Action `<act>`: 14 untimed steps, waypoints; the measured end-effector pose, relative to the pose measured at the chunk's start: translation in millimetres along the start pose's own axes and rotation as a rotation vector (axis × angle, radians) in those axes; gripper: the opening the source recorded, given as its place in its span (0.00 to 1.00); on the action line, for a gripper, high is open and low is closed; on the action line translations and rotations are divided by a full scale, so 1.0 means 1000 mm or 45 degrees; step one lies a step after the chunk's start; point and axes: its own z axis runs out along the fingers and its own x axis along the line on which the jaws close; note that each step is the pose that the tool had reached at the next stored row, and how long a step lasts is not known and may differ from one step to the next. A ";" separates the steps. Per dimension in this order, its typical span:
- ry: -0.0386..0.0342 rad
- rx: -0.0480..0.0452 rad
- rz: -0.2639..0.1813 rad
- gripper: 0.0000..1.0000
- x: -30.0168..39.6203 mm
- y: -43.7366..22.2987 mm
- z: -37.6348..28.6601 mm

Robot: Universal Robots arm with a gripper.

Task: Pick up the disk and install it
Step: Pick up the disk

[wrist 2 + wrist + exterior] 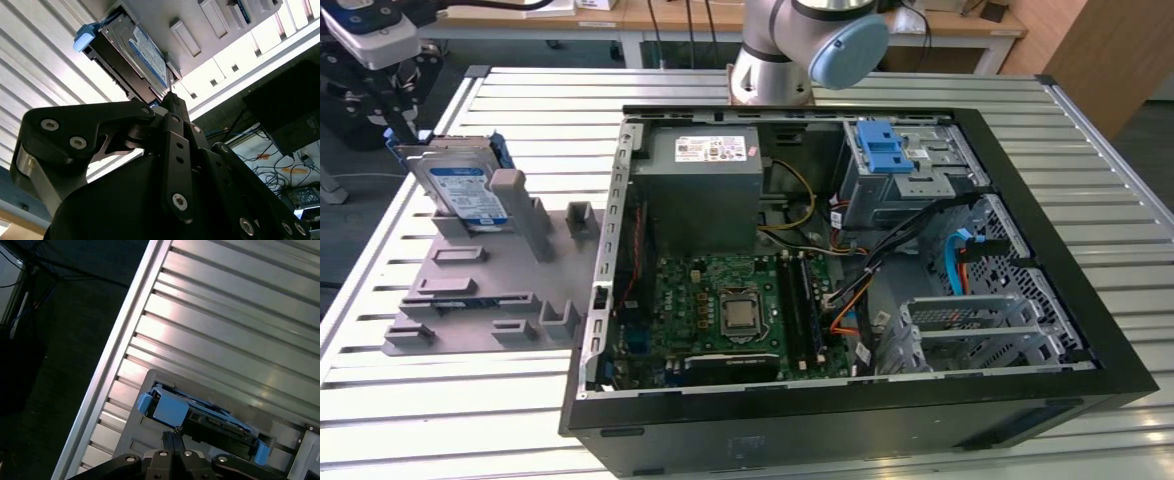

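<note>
Gripper: the gripper has its fingers drawn together to a narrow tip with nothing between them.
Gripper position: in the exterior view it hangs at the far left corner of the table, over the far end of the disk.
Gap to disk: in both wrist views the tip sits close to the drive's edge; whether it touches cannot be told.
Disk: the disk stands on edge in a slot at the far end of the grey fixture, label side towards the near right.
Disk detail: a white-and-blue label covers its flat face and a blue frame wraps its edges.
Fixture: the grey fixture lies flat on the table, just to the exterior view's left of the case, with several short upright posts.
Table: the slatted aluminium table carries the fixture and the case.
Computer case: the open computer case lies on its side at the exterior view's centre and right.
Inside the case: power supply at the far left, motherboard nearer, blue latch at the far right, drive cage at the near right.
Arm base: the arm base rises beyond the case's far wall.
</note>
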 end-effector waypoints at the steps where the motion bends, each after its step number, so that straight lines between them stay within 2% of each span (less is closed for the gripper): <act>1: 0.0004 0.000 -0.009 0.11 0.0000 0.0000 0.0000; 14: 0.0048 0.006 -0.128 0.11 0.0000 0.0000 0.0000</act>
